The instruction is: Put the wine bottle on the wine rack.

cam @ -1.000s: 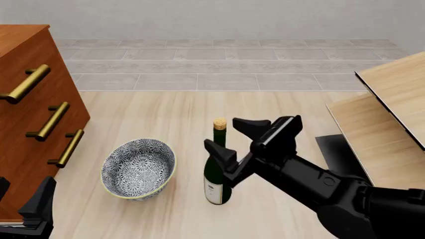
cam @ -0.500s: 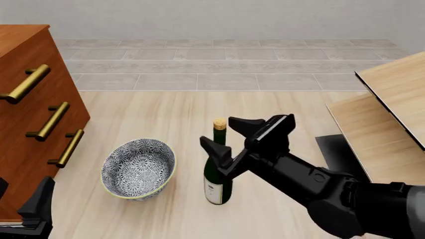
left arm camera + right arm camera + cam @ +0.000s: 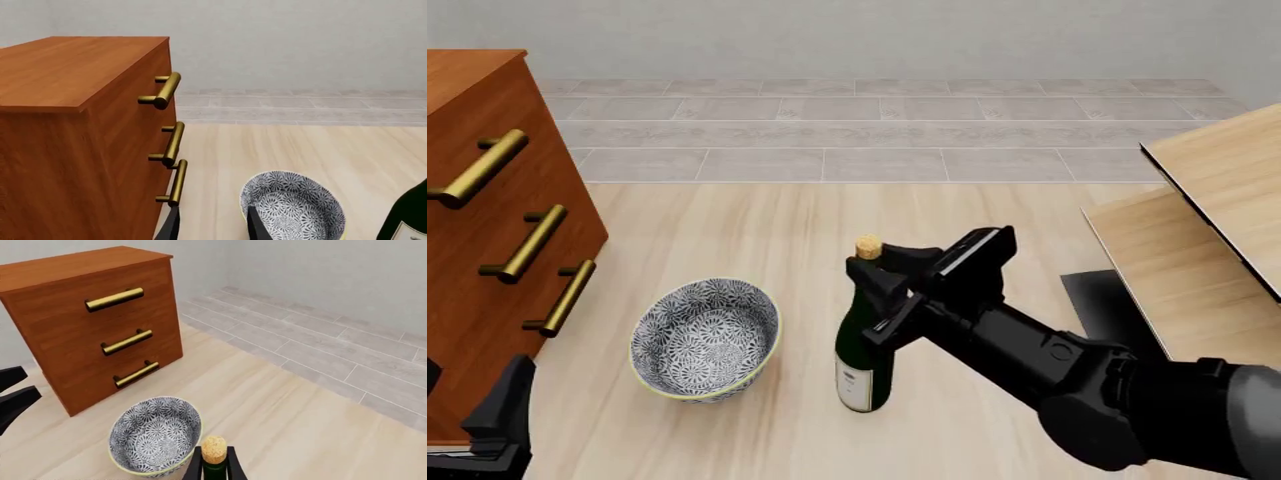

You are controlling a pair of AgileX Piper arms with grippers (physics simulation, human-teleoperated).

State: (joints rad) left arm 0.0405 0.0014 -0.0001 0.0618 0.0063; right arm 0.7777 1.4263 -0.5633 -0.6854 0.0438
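1. The tall dark green glass wine bottle (image 3: 864, 350) has a slim neck, a tan cork top and a white label low on its body. It stands upright on the pale wood-grain counter (image 3: 787, 230), just right of the round bowl with a blue-and-white floral pattern (image 3: 705, 338); the two are near each other but apart.

2. The black right hand (image 3: 876, 288) reaches in from the right and is clenched on the bottle's neck just under the cork. In the right wrist view its two dark fingers (image 3: 194, 467) press against either side of the neck, with the cork (image 3: 213, 449) poking up between them.

3. The black left hand (image 3: 501, 420) sits low at the near left corner of the front view, touching nothing. In the left wrist view its fingers (image 3: 257, 225) stand apart with bare counter between them, so it is released.

4. The large pale light-wood wine rack of slanted flat panels with thin dark edges (image 3: 1201, 240) stands at the right side, well apart from the bottle.

5. A reddish-brown wooden cabinet with three brass bar handles (image 3: 487, 230) stands at the left, beyond the bowl.
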